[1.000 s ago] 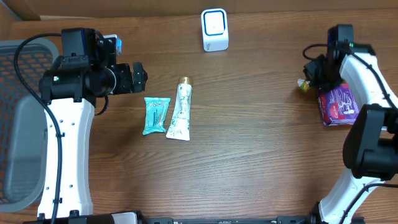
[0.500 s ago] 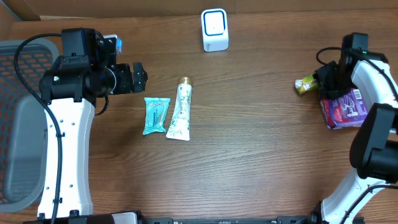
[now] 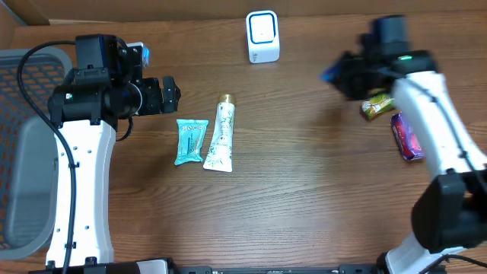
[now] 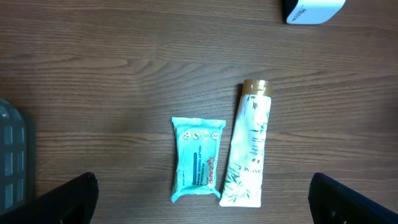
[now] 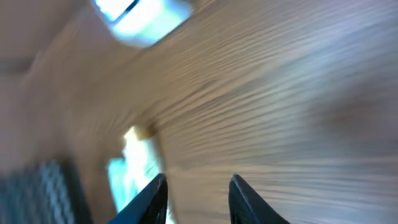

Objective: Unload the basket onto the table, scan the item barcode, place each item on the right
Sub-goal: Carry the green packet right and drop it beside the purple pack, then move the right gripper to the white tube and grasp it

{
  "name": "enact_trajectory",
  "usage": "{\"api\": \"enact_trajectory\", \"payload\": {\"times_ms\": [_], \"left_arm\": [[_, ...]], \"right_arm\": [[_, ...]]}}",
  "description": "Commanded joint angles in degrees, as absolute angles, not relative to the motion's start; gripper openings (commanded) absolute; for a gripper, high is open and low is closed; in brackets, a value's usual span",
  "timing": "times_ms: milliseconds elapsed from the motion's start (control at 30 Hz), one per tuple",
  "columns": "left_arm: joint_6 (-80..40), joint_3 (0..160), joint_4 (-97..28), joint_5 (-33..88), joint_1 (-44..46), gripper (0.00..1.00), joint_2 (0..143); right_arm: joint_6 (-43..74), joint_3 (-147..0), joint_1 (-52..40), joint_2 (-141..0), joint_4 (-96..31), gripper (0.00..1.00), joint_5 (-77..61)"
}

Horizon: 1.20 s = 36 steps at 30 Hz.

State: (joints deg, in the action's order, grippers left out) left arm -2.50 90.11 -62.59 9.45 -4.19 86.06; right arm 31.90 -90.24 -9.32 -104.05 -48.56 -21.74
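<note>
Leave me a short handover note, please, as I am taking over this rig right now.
Left gripper: open, empty, raised by the teal wipes pack and white tube.
Right gripper: open, empty, blurred, near the yellow-green packet and purple pack.
White scanner: at the table's far edge, nothing held to it.
Done: no scan evident.
Left: pick an item, show its barcode to the scanner.
</note>
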Motion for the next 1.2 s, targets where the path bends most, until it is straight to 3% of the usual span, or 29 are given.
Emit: {"api": "enact_trajectory", "payload": {"times_ms": [0,167,233,400,767,1167], "left_arm": [[-1.06,91.18,-62.63,9.91,-3.81,1.0,86.26],[-1.06,91.18,-62.63,9.91,-3.81,1.0,86.26],[-1.06,91.18,-62.63,9.91,-3.81,1.0,86.26],[-1.06,91.18,-62.63,9.91,-3.81,1.0,86.26],[-1.06,91.18,-62.63,9.91,-3.81,1.0,86.26],[-1.06,91.18,-62.61,9.91,-3.81,0.99,86.26]], "right_arm": [[31.14,-88.66,-18.44,-104.79,-44.53,0.38,-24.77],[35.81,-88.51,-30.41,-108.12,-40.62,0.61,-14.55],[35.81,-88.51,-34.15,-109.86,-39.31,0.65,-9.76],[37.21,-88.51,-39.83,-115.28,-33.06,0.56,-7.22],[40.21,-88.51,-40.8,-122.69,-29.76,0.55,-8.38],[48.23,-88.49,-41.65,-127.17,-34.54,0.35,-11.25]]}}
